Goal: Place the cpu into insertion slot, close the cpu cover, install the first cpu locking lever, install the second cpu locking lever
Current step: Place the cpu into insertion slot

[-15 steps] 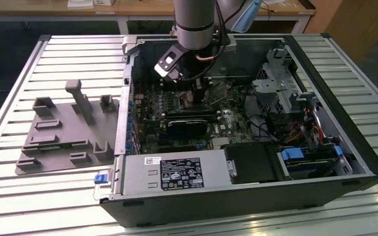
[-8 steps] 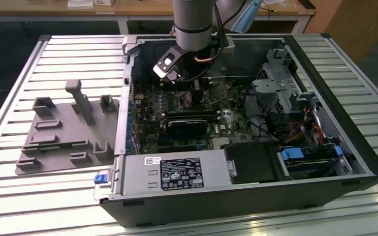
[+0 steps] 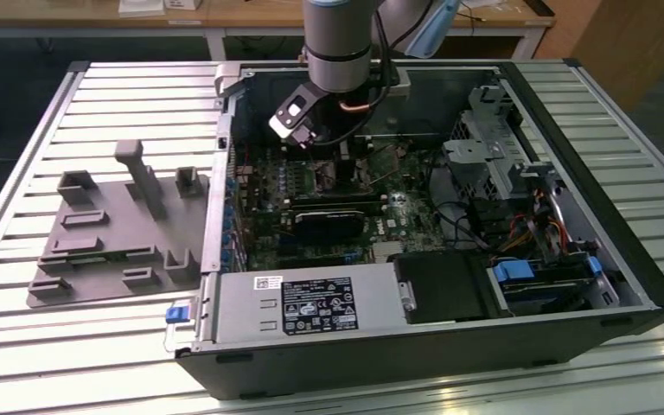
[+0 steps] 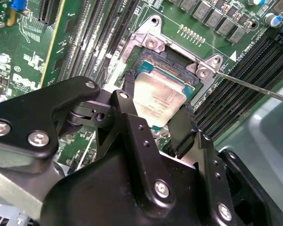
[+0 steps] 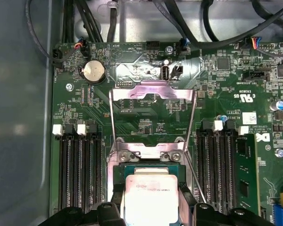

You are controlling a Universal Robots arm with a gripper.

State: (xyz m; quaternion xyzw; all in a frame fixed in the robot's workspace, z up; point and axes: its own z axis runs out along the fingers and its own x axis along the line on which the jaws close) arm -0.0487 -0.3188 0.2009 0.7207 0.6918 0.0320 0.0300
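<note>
My gripper [image 4: 158, 96] is shut on the cpu [image 4: 155, 106], a silver-grey square chip pinched on two opposite edges by the black fingers [image 4: 128, 89]. The chip hangs right over the insertion slot [image 4: 167, 61], the black socket with a silvery rim on the green board; I cannot tell whether it touches. In the first wrist view the cpu [image 5: 150, 193] sits between the fingers above the slot's rim [image 5: 146, 149]. The cpu cover [image 5: 153, 89] is swung back and stands open. Two thin locking levers [image 5: 112, 117] [image 5: 192, 117] are raised beside it. In the exterior view the gripper [image 3: 329, 156] reaches down into the computer case.
The open computer case [image 3: 424, 346] lies on a slatted metal table. Long black memory slots [image 5: 80, 165] flank the socket, and a black heatsink block [image 3: 332, 220] sits nearby. Cables [image 5: 108, 19] run along the board's edge. A grey fixture plate [image 3: 113, 233] lies at the exterior view's left.
</note>
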